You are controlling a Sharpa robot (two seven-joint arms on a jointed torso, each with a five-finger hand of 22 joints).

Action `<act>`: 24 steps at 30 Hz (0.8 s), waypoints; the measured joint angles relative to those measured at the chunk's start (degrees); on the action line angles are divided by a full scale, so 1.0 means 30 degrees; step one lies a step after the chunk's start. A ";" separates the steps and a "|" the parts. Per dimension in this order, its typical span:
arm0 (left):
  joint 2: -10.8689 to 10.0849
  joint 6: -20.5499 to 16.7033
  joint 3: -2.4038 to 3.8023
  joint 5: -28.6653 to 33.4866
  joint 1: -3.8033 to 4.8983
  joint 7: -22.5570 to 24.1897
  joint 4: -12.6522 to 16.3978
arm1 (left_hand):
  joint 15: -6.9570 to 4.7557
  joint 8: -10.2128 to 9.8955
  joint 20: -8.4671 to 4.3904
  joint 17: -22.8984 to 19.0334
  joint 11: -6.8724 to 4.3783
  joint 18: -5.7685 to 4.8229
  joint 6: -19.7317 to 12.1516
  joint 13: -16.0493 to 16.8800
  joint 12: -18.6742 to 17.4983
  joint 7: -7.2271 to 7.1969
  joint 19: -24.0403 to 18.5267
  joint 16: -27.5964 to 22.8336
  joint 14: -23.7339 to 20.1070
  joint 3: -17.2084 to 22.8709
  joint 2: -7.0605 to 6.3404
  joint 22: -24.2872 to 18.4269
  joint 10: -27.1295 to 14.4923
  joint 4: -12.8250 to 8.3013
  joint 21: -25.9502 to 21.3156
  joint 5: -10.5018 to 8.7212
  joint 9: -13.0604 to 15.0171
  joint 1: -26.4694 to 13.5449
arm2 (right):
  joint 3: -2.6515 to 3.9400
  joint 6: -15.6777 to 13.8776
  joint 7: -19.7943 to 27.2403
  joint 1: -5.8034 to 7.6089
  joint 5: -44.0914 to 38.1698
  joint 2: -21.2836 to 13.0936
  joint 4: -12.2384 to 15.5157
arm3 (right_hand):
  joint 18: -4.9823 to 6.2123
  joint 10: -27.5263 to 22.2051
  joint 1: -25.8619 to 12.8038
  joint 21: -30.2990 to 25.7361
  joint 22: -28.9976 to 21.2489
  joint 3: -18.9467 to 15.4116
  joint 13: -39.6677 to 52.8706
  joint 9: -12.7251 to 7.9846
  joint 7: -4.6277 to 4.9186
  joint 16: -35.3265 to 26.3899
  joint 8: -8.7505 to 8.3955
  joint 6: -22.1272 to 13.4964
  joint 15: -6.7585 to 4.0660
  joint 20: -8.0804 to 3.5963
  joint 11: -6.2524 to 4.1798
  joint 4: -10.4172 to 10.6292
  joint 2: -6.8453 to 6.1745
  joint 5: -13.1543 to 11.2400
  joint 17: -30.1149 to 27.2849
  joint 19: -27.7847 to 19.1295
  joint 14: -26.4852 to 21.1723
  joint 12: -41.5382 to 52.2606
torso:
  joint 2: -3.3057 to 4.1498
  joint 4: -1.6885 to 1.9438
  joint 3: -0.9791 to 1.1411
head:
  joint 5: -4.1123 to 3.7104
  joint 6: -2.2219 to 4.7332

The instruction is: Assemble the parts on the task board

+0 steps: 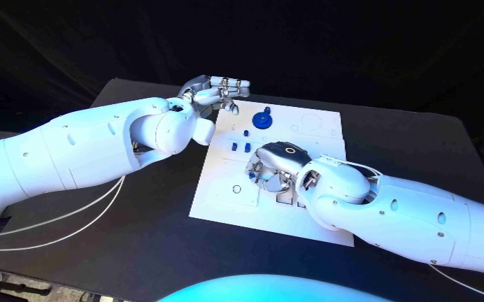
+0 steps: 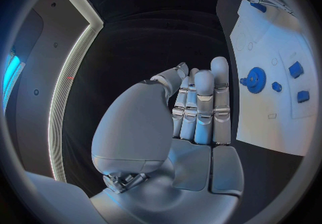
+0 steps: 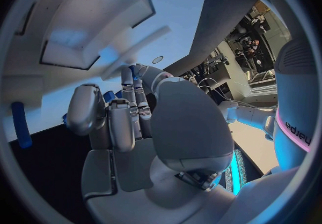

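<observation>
The white task board (image 1: 312, 134) lies in the middle of the black table. A blue gear (image 1: 262, 119) stands near its far edge, also seen in the left wrist view as the gear (image 2: 255, 80). Small blue parts (image 1: 240, 146) stand just in front of it. My left hand (image 1: 216, 92) hovers at the board's far left corner, fingers straight and side by side (image 2: 200, 107), holding nothing. My right hand (image 1: 276, 168) hovers over the board's middle, fingers curled. Its fingertips are near a small blue part (image 3: 133, 70), which shows under that hand as the blue part (image 2: 258, 5).
A long blue piece (image 3: 21, 125) lies on the board beside my right hand. More small blue parts (image 2: 295, 69) sit near the gear. White cables (image 1: 70, 221) trail over the table under my left arm. Black table surrounds the board.
</observation>
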 measured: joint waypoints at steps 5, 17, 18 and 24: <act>0.0000 0.0004 0.0000 -0.0021 0.0000 -0.0019 -0.0002 | 0.0000 0.0000 0.0000 0.0001 0.0000 0.0000 0.0000 -0.0001 0.0000 0.0000 0.0000 0.0000 0.0000 0.0000 0.0000 0.0001 0.0000 0.0000 0.0000 0.0000 0.0000 0.0000 | -0.0017 -0.0122 -0.0101 -0.0008 -0.0102 -0.0076 0.0035 | 0.0001 -0.1171 -0.0502 -0.0493 0.0016 -0.0287 -0.0320 -0.0221 0.0376 0.0000 -0.0522 -0.0979 0.0279 0.0208 0.0486 0.0079 -0.0339 0.0077 0.0000 -0.0208 -0.0002 -0.0723 | -0.0005 0.0000 0.0000 | -0.0013 0.0022; -0.0024 0.0010 0.0000 -0.0048 0.0003 -0.0079 -0.0028 | 0.0000 0.0000 0.0000 -0.0018 0.0069 0.0001 -0.0027 -0.0002 0.0000 -0.0028 0.0000 0.0000 -0.0001 0.0001 0.0000 0.0002 -0.0068 0.0000 0.0000 0.0000 0.0001 0.0000 | -0.0038 -0.0906 -0.0433 -0.0037 -0.0309 -0.1088 0.0940 | 0.0001 -0.2493 -0.0823 -0.1508 -0.0226 -0.1023 -0.0616 -0.0447 0.0688 -0.0194 -0.0629 -0.1903 0.0553 0.0648 0.0927 0.0078 -0.0660 0.0076 -0.0180 -0.0648 -0.0067 -0.1000 | 0.0000 0.0004 0.0009 | -0.0059 0.0101; -0.0031 0.0011 0.0000 -0.0051 0.0003 -0.0083 -0.0031 | 0.0000 0.0000 0.0000 -0.0018 0.0069 -0.0001 -0.0027 -0.0003 0.0000 -0.0028 0.0000 0.0000 -0.0001 0.0001 0.0000 0.0002 -0.0068 0.0000 0.0000 0.0000 0.0001 0.0000 | -0.0019 -0.0961 -0.0452 -0.0030 -0.0320 -0.1293 0.1135 | 0.0001 -0.2493 -0.0823 -0.1544 -0.0226 -0.1033 -0.0616 -0.0447 0.0687 -0.0194 -0.0629 -0.1903 0.0553 0.0648 0.0927 0.0068 -0.0660 0.0075 -0.0180 -0.0648 -0.0067 -0.0937 | 0.0000 0.0005 0.0009 | -0.0070 0.0108; -0.0126 0.0013 0.0000 -0.0063 0.0002 -0.0113 -0.0041 | 0.0001 0.0000 0.0000 -0.0017 0.0069 0.0002 -0.0028 0.0013 0.0000 -0.0029 0.0000 0.0000 -0.0001 0.0001 0.0000 0.0003 -0.0068 0.0000 0.0000 0.0000 0.0002 0.0000 | 0.0161 -0.1145 -0.0606 0.0511 -0.0352 -0.3074 0.2592 | 0.0002 -0.2560 -0.0853 -0.1544 -0.0211 -0.1372 -0.0595 -0.0446 0.0558 -0.0195 -0.0629 -0.1772 0.0553 0.0648 0.0860 0.0106 -0.0707 0.0075 -0.0058 -0.0648 -0.0067 -0.0660 | -0.0004 -0.0011 -0.0002 | -0.0179 0.0207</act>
